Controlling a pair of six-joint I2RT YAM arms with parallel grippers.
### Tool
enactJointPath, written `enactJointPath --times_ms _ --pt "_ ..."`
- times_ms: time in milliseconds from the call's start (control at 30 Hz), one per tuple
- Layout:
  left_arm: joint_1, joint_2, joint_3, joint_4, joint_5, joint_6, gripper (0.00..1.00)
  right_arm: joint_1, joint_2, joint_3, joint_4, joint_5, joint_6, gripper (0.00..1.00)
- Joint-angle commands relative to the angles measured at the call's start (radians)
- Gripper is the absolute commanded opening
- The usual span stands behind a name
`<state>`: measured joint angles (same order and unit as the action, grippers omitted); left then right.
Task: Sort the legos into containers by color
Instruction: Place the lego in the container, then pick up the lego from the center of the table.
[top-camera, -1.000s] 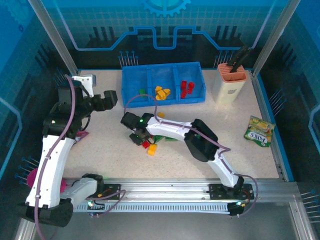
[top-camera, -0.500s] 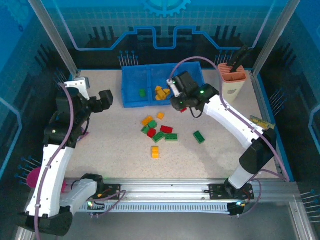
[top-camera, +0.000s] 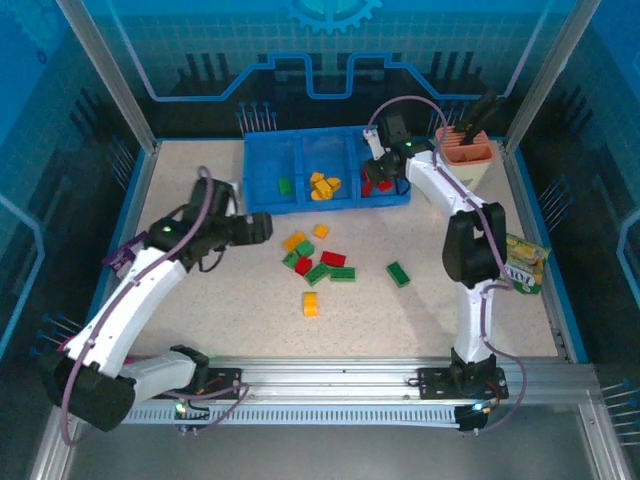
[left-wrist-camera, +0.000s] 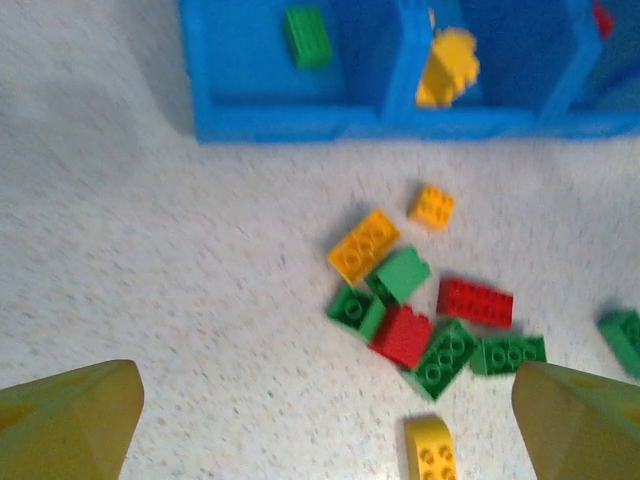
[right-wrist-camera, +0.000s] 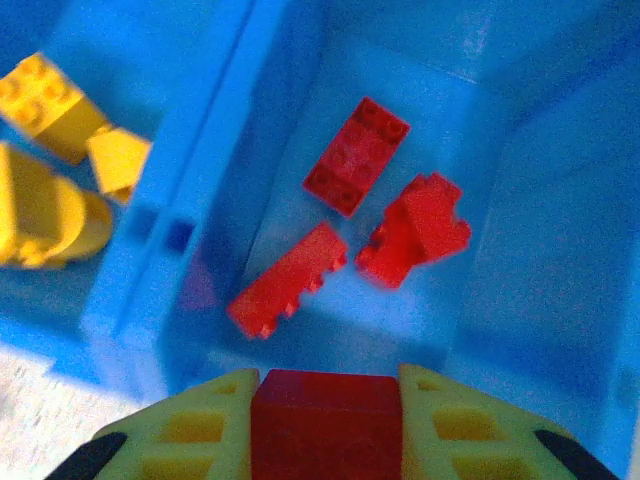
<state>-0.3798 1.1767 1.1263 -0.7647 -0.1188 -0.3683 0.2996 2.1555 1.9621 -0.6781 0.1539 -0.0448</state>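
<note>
Our right fingers (right-wrist-camera: 190, 432) clench a red brick (right-wrist-camera: 325, 425) above the blue tray's (top-camera: 300, 206) right compartment, where four red bricks (right-wrist-camera: 355, 155) lie. Our left fingers (left-wrist-camera: 70, 420) hang released over loose bricks (left-wrist-camera: 420, 310) on the desk (top-camera: 400, 325).

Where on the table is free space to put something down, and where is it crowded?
Free: the table between the lone green brick and the front rail, and the back-left corner beside the blue tray. Crowded: the brick cluster in front of the tray.
</note>
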Motion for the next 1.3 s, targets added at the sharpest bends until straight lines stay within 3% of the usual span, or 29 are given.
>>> enactJointPath --times_ms 0,233,567,800,1267 --pt "-0.088 0.091 -0.044 -0.033 -0.073 -0.109 0.87 -0.03 0.091 0.124 0.014 -0.049 -0.021 0.25" --pt "-0.234 0.306 -0.025 0.052 -0.107 -0.137 0.77 -0.049 0.243 0.301 -0.014 -0.09 -0.032 0.25" --pt "-0.285 0.538 0.108 0.082 -0.099 -0.098 0.68 -0.048 0.245 0.29 -0.005 -0.111 -0.058 0.39" --pt "-0.292 0.622 0.159 0.07 -0.103 -0.086 0.64 -0.048 0.221 0.282 0.0 -0.116 -0.068 0.48" --pt "-0.364 0.69 0.245 0.025 -0.091 -0.028 0.61 -0.047 0.106 0.143 0.034 -0.118 -0.061 0.51"
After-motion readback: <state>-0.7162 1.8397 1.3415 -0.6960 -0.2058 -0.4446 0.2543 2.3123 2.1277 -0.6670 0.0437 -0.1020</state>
